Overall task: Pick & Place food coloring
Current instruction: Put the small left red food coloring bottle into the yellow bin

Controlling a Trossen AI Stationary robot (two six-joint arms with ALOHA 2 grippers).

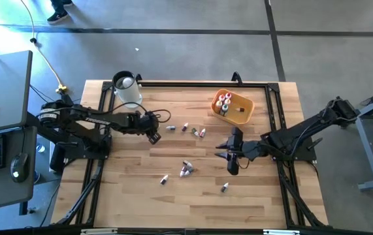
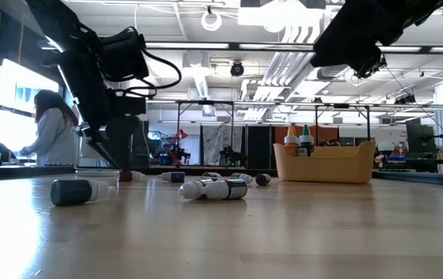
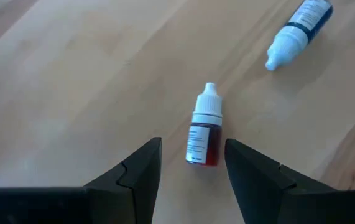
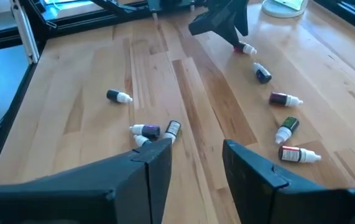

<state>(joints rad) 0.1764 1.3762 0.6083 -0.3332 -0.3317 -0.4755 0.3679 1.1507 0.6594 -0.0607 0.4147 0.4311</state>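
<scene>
Left gripper spread, straddling red bottle lying near bench's back-left. Looks light, hard, round, prone to rolling; best pinched across labelled body. Right gripper spread, empty, mid-bench.

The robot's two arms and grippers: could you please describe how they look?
Both are dark, jointed arms. The left gripper has two black, wedge-shaped plastic fingers; the right gripper matches. A thin black cable loops beside the left arm's wrist.

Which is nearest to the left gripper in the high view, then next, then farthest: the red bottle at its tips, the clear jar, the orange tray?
1. Red bottle, lying between the left gripper's open fingers.
2. Clear jar, at the table's far edge.
3. Orange tray, far right side.
</scene>
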